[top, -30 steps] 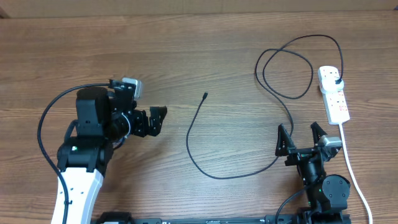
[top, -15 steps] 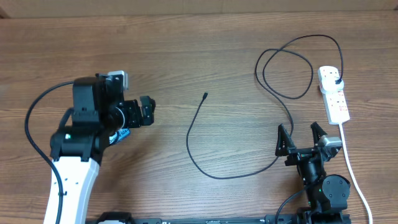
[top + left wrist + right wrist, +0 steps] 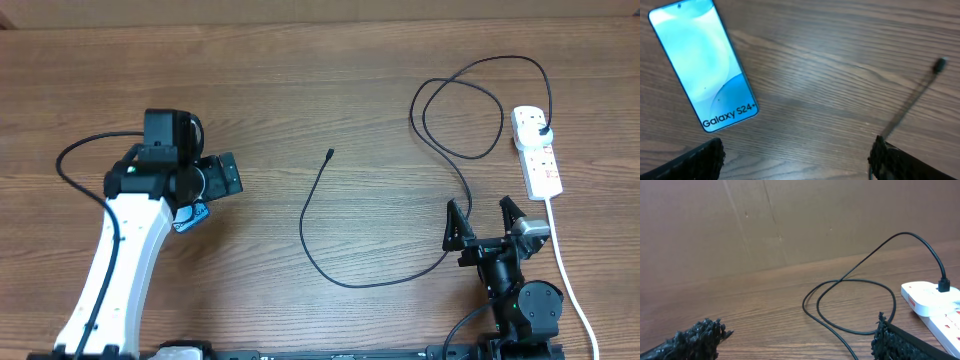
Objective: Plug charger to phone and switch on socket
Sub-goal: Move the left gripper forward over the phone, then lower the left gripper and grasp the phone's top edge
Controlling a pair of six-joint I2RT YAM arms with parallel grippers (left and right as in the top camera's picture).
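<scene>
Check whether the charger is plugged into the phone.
Unplugged: the charger's connector tip lies bare on the table, apart from the phone.

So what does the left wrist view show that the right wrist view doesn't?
Left wrist only: the slim smartphone with a lit blue-white screen, lying flat, and the thin black charger cable's connector tip, apart from it. Right wrist only: the white power strip with the black plug in it, and a brown panel behind. Both: the wooden table, some black cable, and open tool fingers at the bottom corners.
</scene>
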